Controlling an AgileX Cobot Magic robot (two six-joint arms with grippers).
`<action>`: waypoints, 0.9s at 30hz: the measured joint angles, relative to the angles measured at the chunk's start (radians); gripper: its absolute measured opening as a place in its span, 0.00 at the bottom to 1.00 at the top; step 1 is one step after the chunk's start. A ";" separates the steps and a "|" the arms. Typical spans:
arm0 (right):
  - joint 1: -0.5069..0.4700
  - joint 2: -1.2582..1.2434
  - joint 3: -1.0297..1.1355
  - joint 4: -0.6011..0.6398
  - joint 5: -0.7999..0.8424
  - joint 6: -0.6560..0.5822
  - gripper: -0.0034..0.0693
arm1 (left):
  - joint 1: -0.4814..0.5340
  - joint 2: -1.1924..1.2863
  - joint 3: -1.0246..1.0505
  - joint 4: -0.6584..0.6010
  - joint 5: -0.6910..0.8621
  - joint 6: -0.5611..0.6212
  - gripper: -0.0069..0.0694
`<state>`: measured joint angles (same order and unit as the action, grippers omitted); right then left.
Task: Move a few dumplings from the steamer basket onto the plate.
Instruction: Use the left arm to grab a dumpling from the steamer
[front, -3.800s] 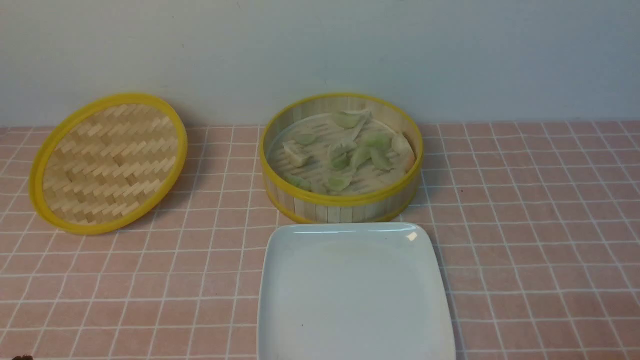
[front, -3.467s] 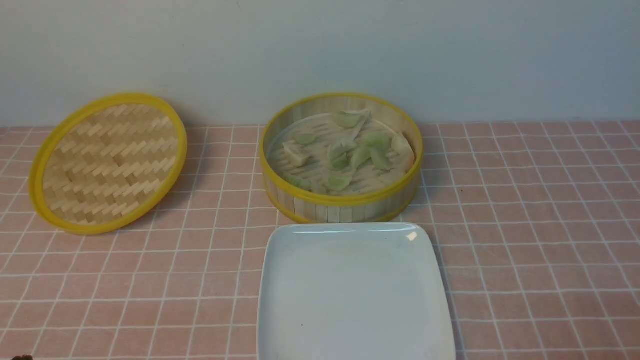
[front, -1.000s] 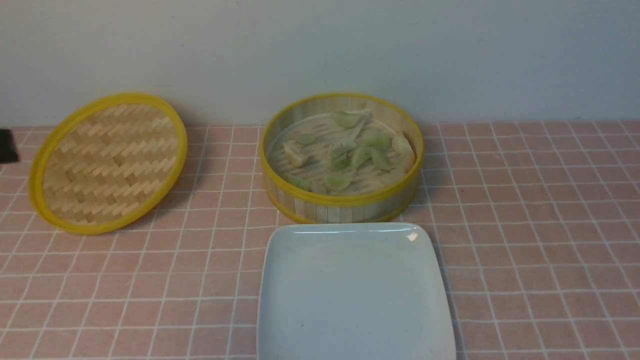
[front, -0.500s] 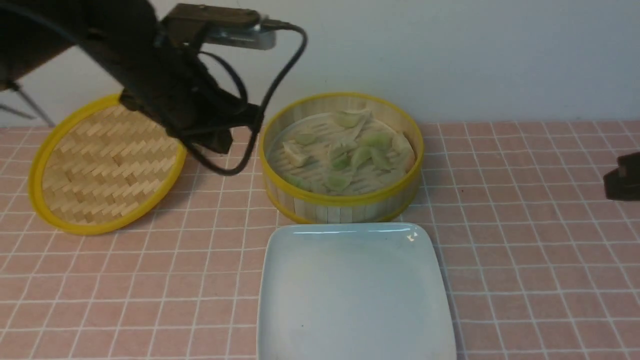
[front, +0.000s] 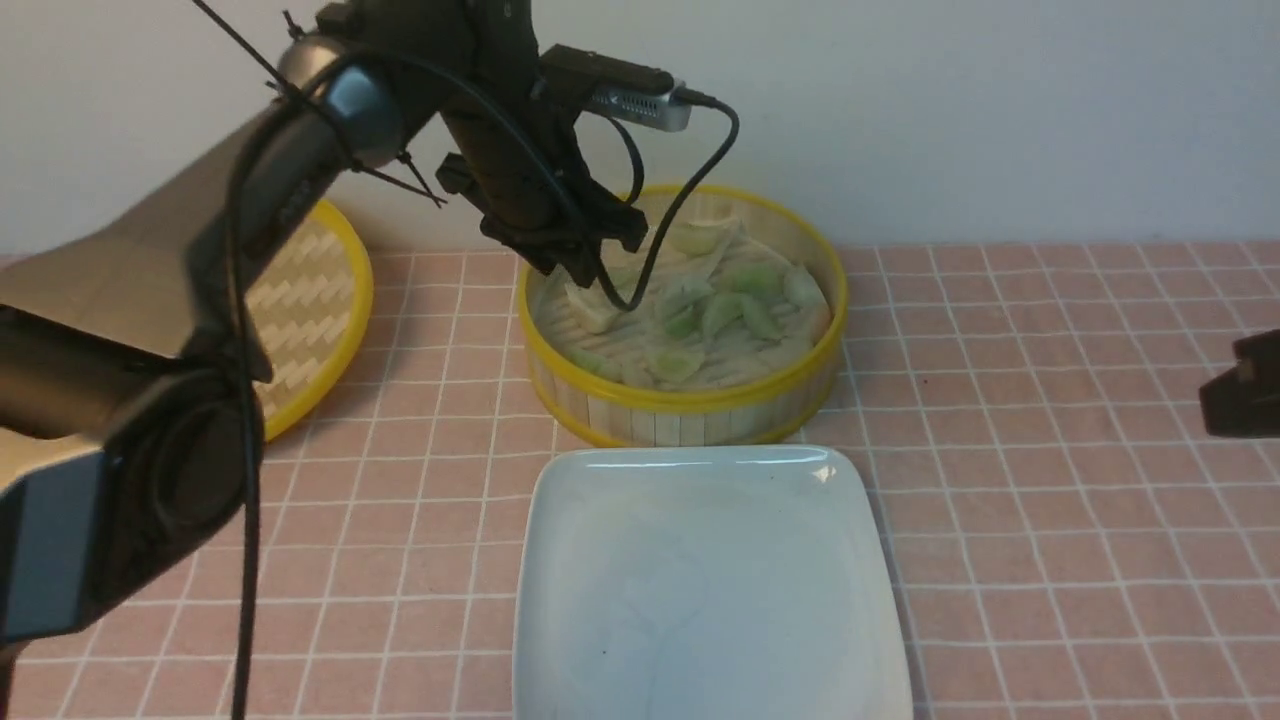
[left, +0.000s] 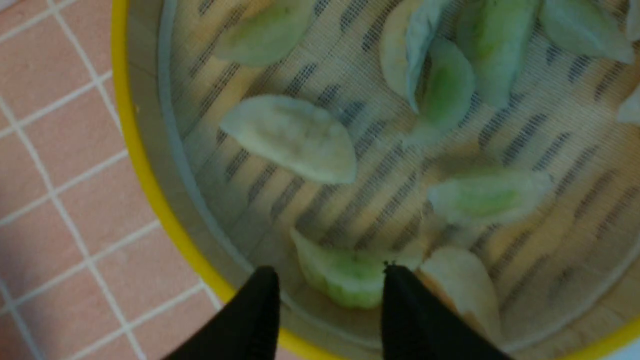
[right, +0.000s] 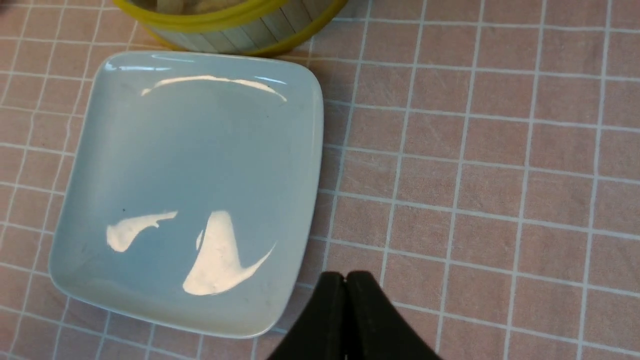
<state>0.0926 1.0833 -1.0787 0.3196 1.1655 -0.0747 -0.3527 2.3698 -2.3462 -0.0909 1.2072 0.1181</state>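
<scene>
The steamer basket (front: 690, 408) stands at the back of the table, holding several pale green dumplings (front: 722, 310). In front of it lies the white square plate (front: 700, 590), with nothing on it. My left gripper (front: 585, 272) hangs over the basket's left side, just inside the yellow rim (left: 145, 170). Its jaws are open, with one green dumpling (left: 350, 277) lying below the gap between the fingertips; my left gripper (left: 330, 272) holds nothing. My right gripper (right: 345, 276) is shut and empty, above the tablecloth to the right of the plate (right: 190, 165).
The woven, yellow-rimmed lid (front: 315, 300) leans at the back left, partly hidden behind my left arm. The pink checked tablecloth (front: 1050, 520) covers the table. My right gripper (front: 1240, 388) shows only at the right edge of the front view.
My left arm has swung in from the left to over the basket, and its jaws have opened. The right gripper came in at the right edge and has hardly moved since.
</scene>
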 joint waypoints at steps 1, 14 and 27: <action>0.000 0.000 0.000 0.005 0.000 0.000 0.03 | 0.000 0.013 -0.008 0.000 -0.013 0.001 0.55; 0.000 0.001 0.000 0.035 -0.019 0.000 0.03 | 0.000 0.166 -0.027 0.046 -0.198 0.003 0.75; 0.000 0.001 0.000 0.038 -0.019 0.000 0.03 | -0.004 0.142 -0.050 0.046 -0.040 -0.001 0.33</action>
<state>0.0926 1.0841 -1.0787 0.3572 1.1464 -0.0747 -0.3563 2.5115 -2.3963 -0.0444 1.1672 0.1170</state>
